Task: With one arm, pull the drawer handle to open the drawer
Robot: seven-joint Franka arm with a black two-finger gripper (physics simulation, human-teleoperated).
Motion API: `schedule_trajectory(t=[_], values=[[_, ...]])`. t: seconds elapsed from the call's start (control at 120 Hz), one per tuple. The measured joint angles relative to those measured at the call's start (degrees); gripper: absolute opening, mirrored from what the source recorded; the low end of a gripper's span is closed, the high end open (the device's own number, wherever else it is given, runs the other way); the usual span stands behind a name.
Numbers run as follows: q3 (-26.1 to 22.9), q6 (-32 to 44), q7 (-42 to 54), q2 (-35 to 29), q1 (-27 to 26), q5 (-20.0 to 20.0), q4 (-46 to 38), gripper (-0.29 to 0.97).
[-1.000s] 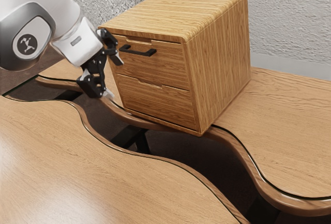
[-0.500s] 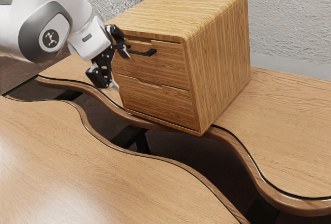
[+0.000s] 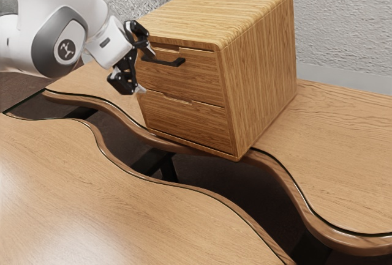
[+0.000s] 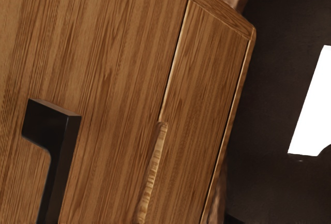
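A wooden cabinet (image 3: 257,63) with two drawers stands on the far table. The top drawer (image 3: 190,81) carries a black bar handle (image 3: 164,60) and sits flush with the cabinet front. My gripper (image 3: 141,66) is open at the handle's end on the exterior view's left, close against the drawer front. One finger is above the handle's level, the other below it, and neither touches the bar. In the wrist view the handle (image 4: 49,151) appears close up on the top drawer front (image 4: 103,69), beside the lower drawer (image 4: 201,105).
The lower drawer (image 3: 184,118) has a wooden lip pull (image 4: 152,172). A dark curved gap (image 3: 202,179) separates the near table (image 3: 73,204) from the far table (image 3: 343,155). A grey textured wall (image 3: 343,14) stands behind the cabinet.
My hand has risen and moved toward the exterior view's right, from below the cabinet's left corner up to the handle's left end. The fingers stay apart. The drawer has not moved.
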Motion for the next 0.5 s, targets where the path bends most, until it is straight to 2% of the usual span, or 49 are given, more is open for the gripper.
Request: schedule_trajectory(t=[0.5], values=[[1.26,3.14,-0.07,3.34,0.91,-1.16,0.91,0.68]])
